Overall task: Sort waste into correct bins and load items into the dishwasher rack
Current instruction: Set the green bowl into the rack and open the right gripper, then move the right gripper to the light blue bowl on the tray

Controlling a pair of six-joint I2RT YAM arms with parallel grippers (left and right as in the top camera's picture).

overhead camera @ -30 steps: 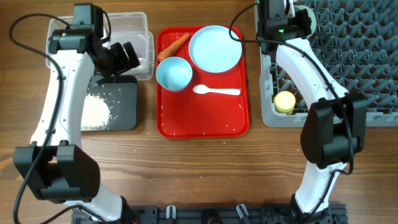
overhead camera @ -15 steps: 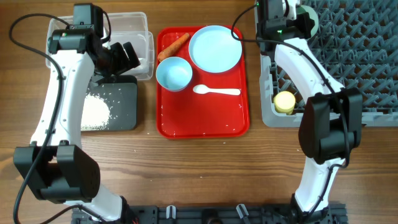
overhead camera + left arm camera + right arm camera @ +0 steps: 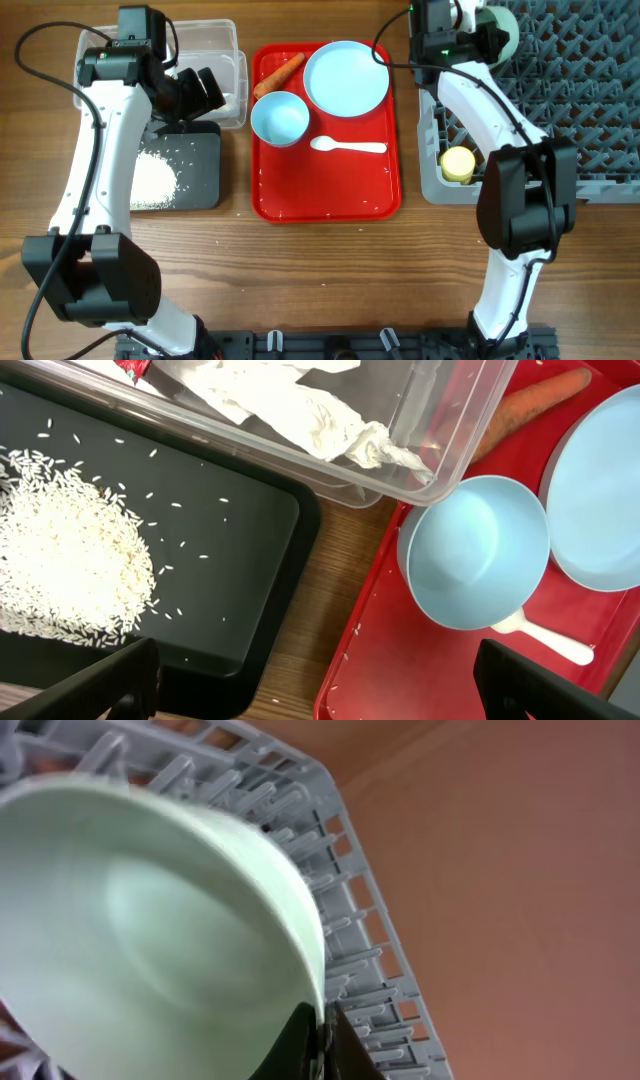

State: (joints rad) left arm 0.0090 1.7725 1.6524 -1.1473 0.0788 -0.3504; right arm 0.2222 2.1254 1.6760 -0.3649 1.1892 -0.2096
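Note:
My right gripper [image 3: 322, 1032] is shut on the rim of the mint-green bowl [image 3: 150, 930], held tilted over the grey dishwasher rack [image 3: 590, 150] at its back left corner [image 3: 350, 870]. The yellow cup [image 3: 458, 164] sits in the rack. My left gripper [image 3: 310, 685] is open and empty above the gap between the black tray [image 3: 200, 180] and the red tray. The carrot [image 3: 278, 75], pale blue plate [image 3: 346, 77], light blue bowl [image 3: 279, 118] and white spoon [image 3: 348, 146] lie on the red tray. Rice [image 3: 60, 565] lies in the black tray. Tissue [image 3: 300, 410] and a red wrapper [image 3: 132, 368] lie in the clear tub [image 3: 225, 70].
The red tray [image 3: 325, 195] lies in the middle of the wooden table. A few rice grains are scattered on it and on the wood beside the black tray. The right arm stretches along the rack's left side.
The right gripper with the mint-green bowl has shifted slightly right over the rack. The left arm has not moved.

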